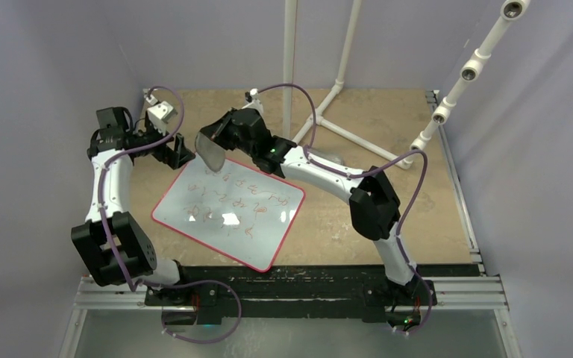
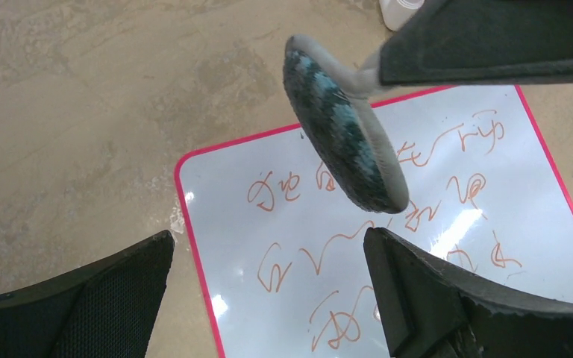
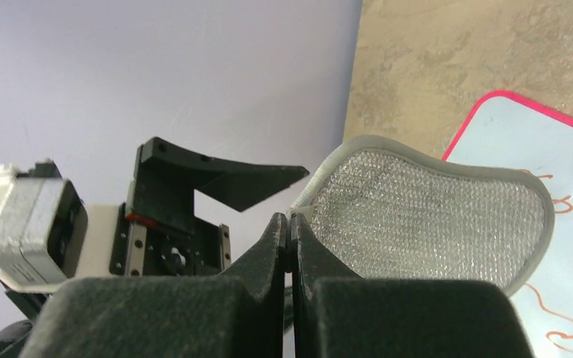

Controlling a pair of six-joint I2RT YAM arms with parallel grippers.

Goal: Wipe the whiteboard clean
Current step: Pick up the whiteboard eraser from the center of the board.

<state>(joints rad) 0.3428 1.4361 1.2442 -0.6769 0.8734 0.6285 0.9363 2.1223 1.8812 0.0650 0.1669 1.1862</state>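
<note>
Pale violet walls (image 1: 37, 67) close in a tan, mottled worktop (image 1: 418, 216), with a white pipe frame (image 1: 321, 112) standing at its far edge. The right arm (image 1: 321, 173) rises from the near edge, bends at a raised elbow and stretches its forearm leftward across the middle. The left arm (image 1: 112, 186) climbs along the left edge and turns its wrist inward. The whiteboard (image 1: 227, 216) lies flat on the left half of the worktop, its red-rimmed long axis slanting from the far left toward the near right, one corner close to the near edge. The right tool (image 3: 289, 220) is pressed together, pinching the rim of a silvery-grey oval pad (image 2: 343, 130) that hangs tilted on edge over the board's far left corner; whether it touches the board cannot be told. The left tool (image 2: 268, 235) hovers spread wide above that same corner, holding nothing. Red scribbles (image 2: 291, 268) cover the glossy surface.
</note>
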